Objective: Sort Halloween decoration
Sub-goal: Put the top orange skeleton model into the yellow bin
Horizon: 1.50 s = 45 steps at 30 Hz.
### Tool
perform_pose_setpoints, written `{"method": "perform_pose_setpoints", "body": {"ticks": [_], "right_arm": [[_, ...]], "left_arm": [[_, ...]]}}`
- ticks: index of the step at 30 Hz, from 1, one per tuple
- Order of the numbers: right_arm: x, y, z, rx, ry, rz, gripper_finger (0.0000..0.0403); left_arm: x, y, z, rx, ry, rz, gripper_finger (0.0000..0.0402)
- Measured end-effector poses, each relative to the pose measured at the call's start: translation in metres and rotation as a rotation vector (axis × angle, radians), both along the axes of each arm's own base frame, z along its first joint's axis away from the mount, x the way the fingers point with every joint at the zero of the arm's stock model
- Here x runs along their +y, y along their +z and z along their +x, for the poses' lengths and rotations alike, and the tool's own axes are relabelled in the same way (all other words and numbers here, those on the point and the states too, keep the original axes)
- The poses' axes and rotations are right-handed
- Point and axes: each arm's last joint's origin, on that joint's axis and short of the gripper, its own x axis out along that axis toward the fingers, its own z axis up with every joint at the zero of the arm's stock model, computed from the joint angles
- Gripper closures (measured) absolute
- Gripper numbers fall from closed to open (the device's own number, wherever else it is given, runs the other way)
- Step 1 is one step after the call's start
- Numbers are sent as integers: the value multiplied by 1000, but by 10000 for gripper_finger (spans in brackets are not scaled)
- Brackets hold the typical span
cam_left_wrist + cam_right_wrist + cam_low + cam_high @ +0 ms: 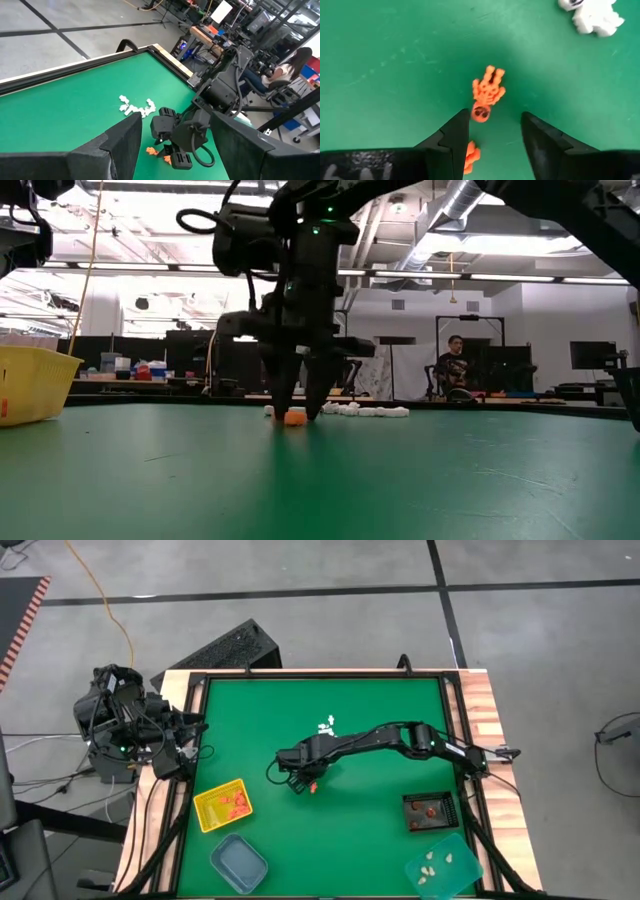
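Grey concrete floor (pixel 300 570) crossed by dark lines — bright ceiling lights, perhaps desks (pixel 150 375) behind.

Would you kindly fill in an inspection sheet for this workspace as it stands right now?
Surface: green mat in a wooden frame.
Job's things: orange skeleton trinket on the mat ahead of the right pincer's tips; a second orange piece beside one finger; white trinkets clustered toward the far edge.
Trays: yellow tray and black tray hold orange-red pieces; teal tray holds cream ones; blue-grey tray looks empty.
Clutter: nothing seen.
Pincers: right pincer open, low over the mat; left pincer open, parked off the table's left edge.
Cables: yellow cord on the floor.
Surroundings: seated person in the room behind.
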Motion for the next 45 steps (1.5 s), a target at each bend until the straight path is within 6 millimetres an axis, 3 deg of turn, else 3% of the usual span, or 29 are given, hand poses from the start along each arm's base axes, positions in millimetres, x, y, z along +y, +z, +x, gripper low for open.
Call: {"method": "perform_pose_setpoints", "body": {"ticks": [8,31,40,45], "right_arm": [[-4,1,5,-48,-3,-6,240],[-1,1,5,-50,24,23,395],[0,7,9,-113,54,18,396],[9,29,21,-252,119,7,396]], "left_arm": [[0,0,0,1,0,3,176],[0,0,0,0,0,1,176],[0,0,0,0,0,-1,176],[0,0,0,0,0,0,176]]}}
